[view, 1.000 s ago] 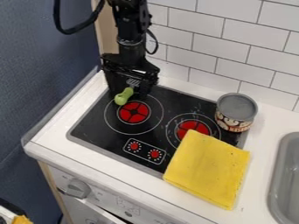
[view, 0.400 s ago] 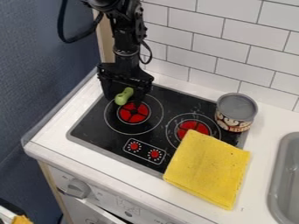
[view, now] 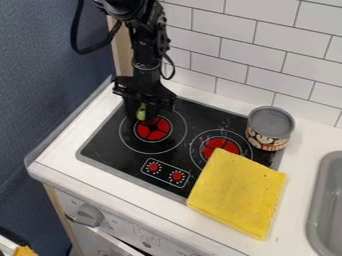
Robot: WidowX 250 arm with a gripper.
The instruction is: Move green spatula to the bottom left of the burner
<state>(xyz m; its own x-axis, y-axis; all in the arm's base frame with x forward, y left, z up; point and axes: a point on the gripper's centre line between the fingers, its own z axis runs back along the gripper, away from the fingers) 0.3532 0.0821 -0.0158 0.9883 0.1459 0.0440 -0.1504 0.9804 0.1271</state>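
by the left burner (view: 154, 132), green spatula (view: 141, 112) at the gripper (view: 141, 119); can't tell if jaws are clamped. probably light, stiff, slick plastic; best pinched squarely across its narrow part.

The green spatula (view: 141, 112) is light green and looks smooth. Only a small bit of it shows, and the rest is hidden, so its full shape is hard to tell. The bit that shows is longer than it is wide, and it points up and down in the view. It is over the black stove top, just up and to the left of the burner's red middle. I can't tell if it touches the stove. The burner (view: 153, 128) is flat and round. It has a red middle with dark lines that cross, a small white ring close around the red, and a big white ring farther out.
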